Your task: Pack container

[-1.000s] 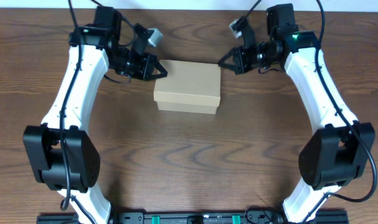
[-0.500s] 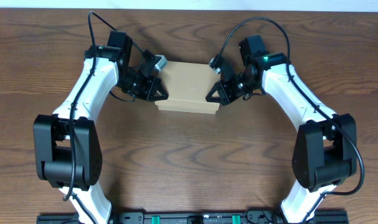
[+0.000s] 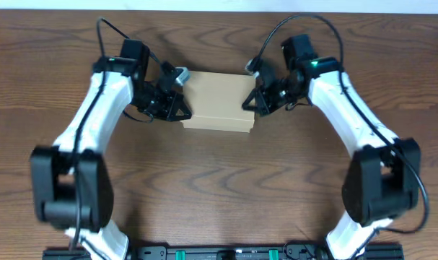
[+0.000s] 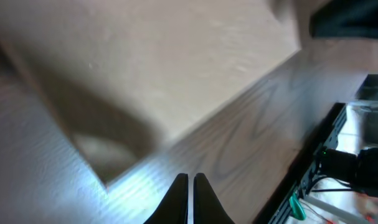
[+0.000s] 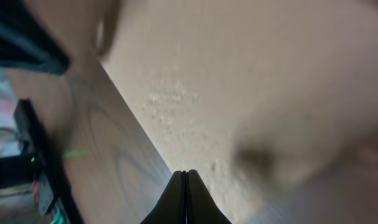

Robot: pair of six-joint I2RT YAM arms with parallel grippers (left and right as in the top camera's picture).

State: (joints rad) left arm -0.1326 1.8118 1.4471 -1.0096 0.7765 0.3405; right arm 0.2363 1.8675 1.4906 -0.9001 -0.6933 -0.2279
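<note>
The container (image 3: 217, 100) is a closed tan cardboard box at the far middle of the wooden table. My left gripper (image 3: 184, 112) is shut and empty, its tips just above and off the box's left front corner. My right gripper (image 3: 247, 103) is shut and empty, its tips above the box's right edge. In the left wrist view the box (image 4: 145, 56) fills the upper part above the shut fingers (image 4: 190, 180). In the right wrist view the box (image 5: 251, 81) fills the frame above the shut fingers (image 5: 185, 175).
The wooden table (image 3: 219, 188) spreads around the box. A black rail (image 3: 219, 253) with cables runs along the near edge. Both white arms reach in from the left and right sides.
Both grippers have come in from the box's far corners to its sides and are now just clear of it. The box has barely shifted.
</note>
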